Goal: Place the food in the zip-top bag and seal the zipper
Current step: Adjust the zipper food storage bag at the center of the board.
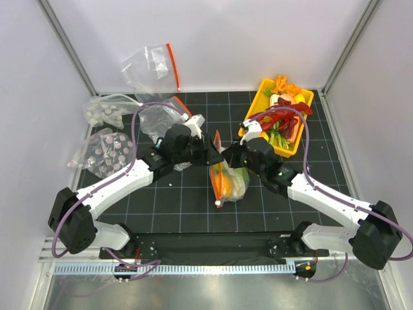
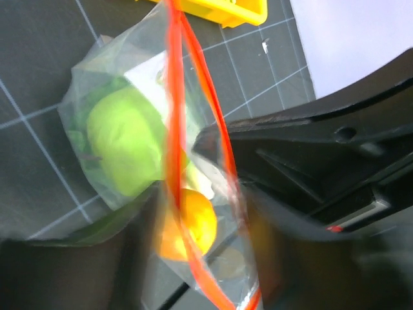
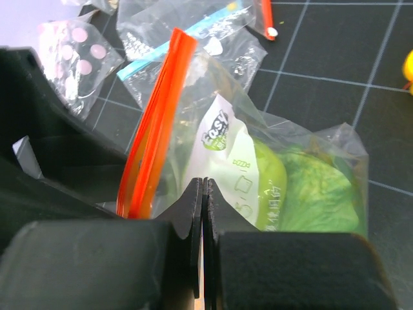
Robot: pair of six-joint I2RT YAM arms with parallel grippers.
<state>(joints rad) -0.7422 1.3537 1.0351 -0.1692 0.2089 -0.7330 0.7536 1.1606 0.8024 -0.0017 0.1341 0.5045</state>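
Bag: the clear crinkly bag [image 1: 233, 184] is sitting at the middle of the black gridded mat [image 1: 174, 200], tipped up on its side between the two gripper heads.
Zipper: the red-orange zipper [image 1: 216, 169] is running along the bag's 9 o'clock side in the top view, from 12 down to 6. In the left wrist view its two strips are bowing apart, so the mouth is gaping there.
Contents: a round green fruit [image 2: 122, 148], an orange piece [image 2: 193, 226] and a leafy lettuce [image 3: 322, 190] are lying inside the film, and a white label [image 3: 229, 145] is showing on the side.
Right gripper: the right gripper [image 3: 204, 185] is pressing its fingers flat together with no gap, nipping the clear film just below the label.
Left gripper: the left gripper [image 1: 210, 150] is reaching in from 10 o'clock with a finger on either side of the zipper. It is still open and not squeezing yet.
Tray: a yellow tray [image 1: 253, 106] is sitting near the bag at 1 o'clock, apart from it, and is carrying a red lobster [image 1: 274, 119] among other toys.
Other bags: clear bags [image 1: 151, 64] are lying at 11 o'clock and dotted pouches [image 1: 106, 152] at 9 o'clock, well apart from the bag.
Open room: the mat's grid is showing at 6 o'clock, between the bag and the arm bases.
Edges: white walls [image 1: 258, 39] are closing the mat in at 9, 12 and 3 o'clock.
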